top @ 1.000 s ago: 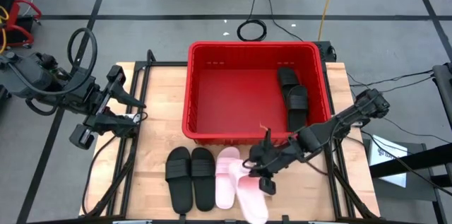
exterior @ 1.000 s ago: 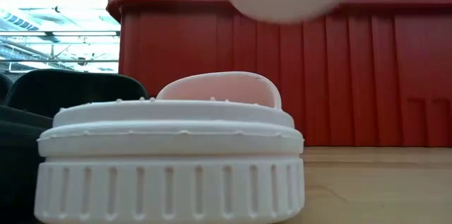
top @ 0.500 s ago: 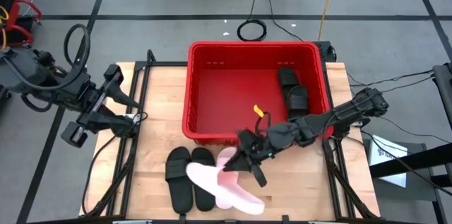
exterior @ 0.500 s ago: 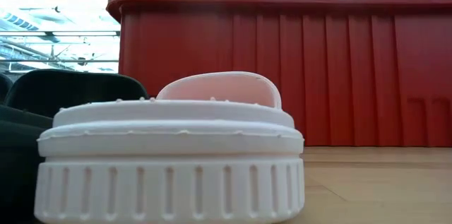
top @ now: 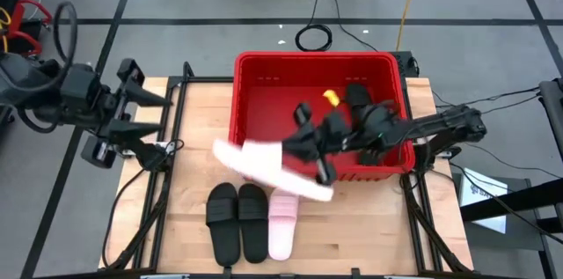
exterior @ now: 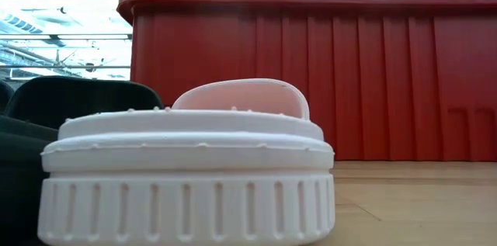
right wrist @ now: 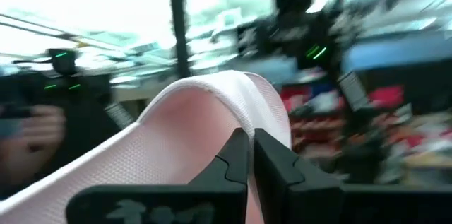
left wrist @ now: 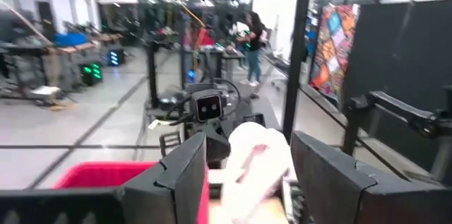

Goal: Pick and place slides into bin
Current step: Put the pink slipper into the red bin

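My right gripper (top: 318, 154) is shut on a pale pink slide (top: 268, 170), held in the air over the near rim of the red bin (top: 251, 77). A black slide (top: 361, 99) lies in the bin's right side, partly hidden by my right arm. Two black slides (top: 237, 222) and a second pink slide (top: 281, 226) lie soles down on the table near the front edge. My left gripper (top: 151, 119) is open and empty at the table's left edge; its wrist view (left wrist: 247, 181) looks across at the held slide (left wrist: 254, 157). My right gripper pinches the pink slide's wide strap (right wrist: 224, 114) between its two fingers, at the strap's edge. The slide is lifted clear and lies crosswise and tilted, its long free end (top: 230, 154) toward the table's right and front, over the bin's near rim.
In the low view a white ribbed lid (exterior: 186, 176) stands close in front, with the pink slide's strap (exterior: 241, 95), a black slide (exterior: 70, 91) and the bin's wall (exterior: 373, 83) behind it. Bare wood shows to the left of the bin and at the near right.
My right gripper has lifted the pink slide off the table beside the other pink slide and carried it up and toward the far edge, to the bin's near rim. The slide has turned about from lengthwise to crosswise. My left arm has drawn back a little toward the far left.
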Action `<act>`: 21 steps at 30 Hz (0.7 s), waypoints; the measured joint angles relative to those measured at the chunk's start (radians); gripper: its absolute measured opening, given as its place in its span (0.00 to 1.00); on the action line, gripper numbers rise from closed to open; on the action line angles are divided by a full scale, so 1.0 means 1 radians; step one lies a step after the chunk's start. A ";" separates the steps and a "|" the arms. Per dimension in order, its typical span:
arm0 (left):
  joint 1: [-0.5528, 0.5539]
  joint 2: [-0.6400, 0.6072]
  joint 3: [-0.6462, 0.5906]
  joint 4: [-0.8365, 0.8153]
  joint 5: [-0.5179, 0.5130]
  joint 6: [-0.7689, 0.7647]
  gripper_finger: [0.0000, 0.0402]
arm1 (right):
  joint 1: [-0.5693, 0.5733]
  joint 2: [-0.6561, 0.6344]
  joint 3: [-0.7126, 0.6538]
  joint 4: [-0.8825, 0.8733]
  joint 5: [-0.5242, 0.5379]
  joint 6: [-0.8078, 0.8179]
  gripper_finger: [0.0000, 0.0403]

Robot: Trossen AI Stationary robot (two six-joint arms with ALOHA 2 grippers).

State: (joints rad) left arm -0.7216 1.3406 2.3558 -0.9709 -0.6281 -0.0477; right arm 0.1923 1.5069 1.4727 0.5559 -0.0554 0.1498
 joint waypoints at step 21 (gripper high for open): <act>0.142 -0.009 0.000 0.110 -0.116 0.124 0.51 | -0.270 -0.431 0.002 -0.506 0.307 -0.271 0.00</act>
State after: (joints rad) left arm -0.5798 1.3319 2.3558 -0.8612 -0.7441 0.0763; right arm -0.0773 1.0763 1.4747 0.0501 0.2517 -0.1211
